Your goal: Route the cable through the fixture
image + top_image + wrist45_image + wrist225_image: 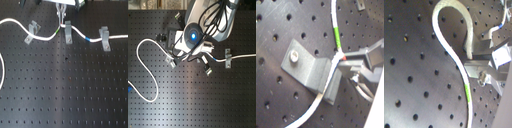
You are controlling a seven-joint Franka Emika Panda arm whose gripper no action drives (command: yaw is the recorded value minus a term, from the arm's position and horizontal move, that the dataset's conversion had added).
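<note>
Overhead, the gripper (62, 22) clamps the cable (47, 37) at the fixture (66, 32) near the black perforated bench's (65, 90) far edge.

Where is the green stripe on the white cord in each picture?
First exterior view: the green band sits near top centre, beside the pincer.
Second exterior view: hidden; I can't find it.
First wrist view: green band, below the fixture.
Second wrist view: green band.
Shared landmark: the cable.
</note>
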